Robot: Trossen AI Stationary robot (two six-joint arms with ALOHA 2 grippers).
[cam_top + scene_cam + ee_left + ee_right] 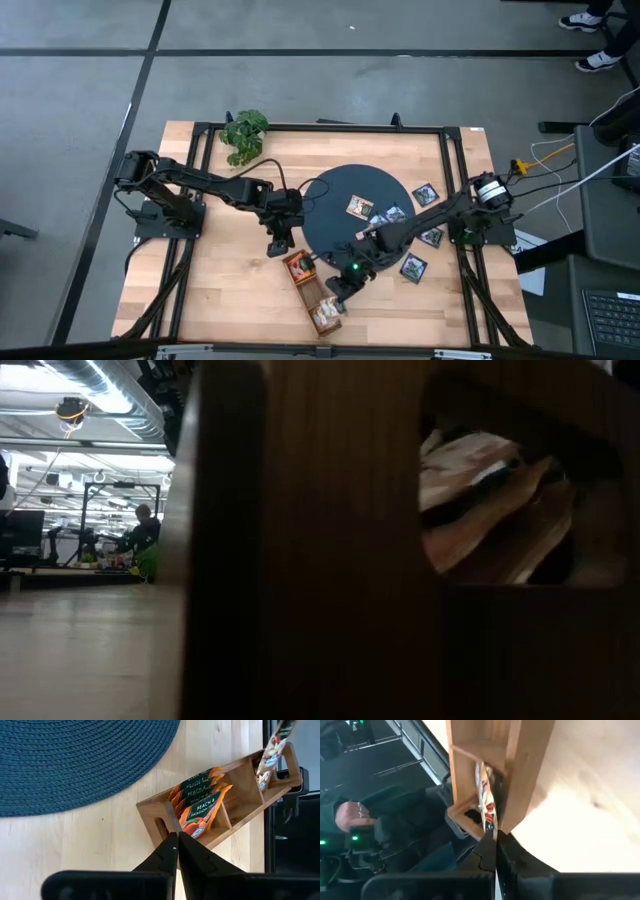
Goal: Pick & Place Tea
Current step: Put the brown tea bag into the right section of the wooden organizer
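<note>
The long brown tray (308, 288) lies on the table near the front edge. Orange tea sachets (199, 800) stand in its compartment nearest my left gripper (176, 839), which is shut just above the tray's end wall (159, 820). Only a pale sachet or two stand in the compartment at the other end. My right gripper (495, 836) is shut over that compartment, on a pale sachet (485, 795). More dark sachets lie flat on the round blue mat (340, 190) and on the wood to its right (413, 267). My left gripper's shut tips stand at the tray's end wall; whether they touch it I cannot tell. My right gripper pinches the upper edge (490, 826) of a pale sachet between its two fingers, coming from above. The sachet stands upright, with its lower part down in the tray's end compartment (272, 755).
A green leafy plant (243, 133) sits at the table's far left corner. Bare wood lies left of the tray and in front of the mat. Beyond the near edge, a person's hand (350, 815) shows by dark equipment.
</note>
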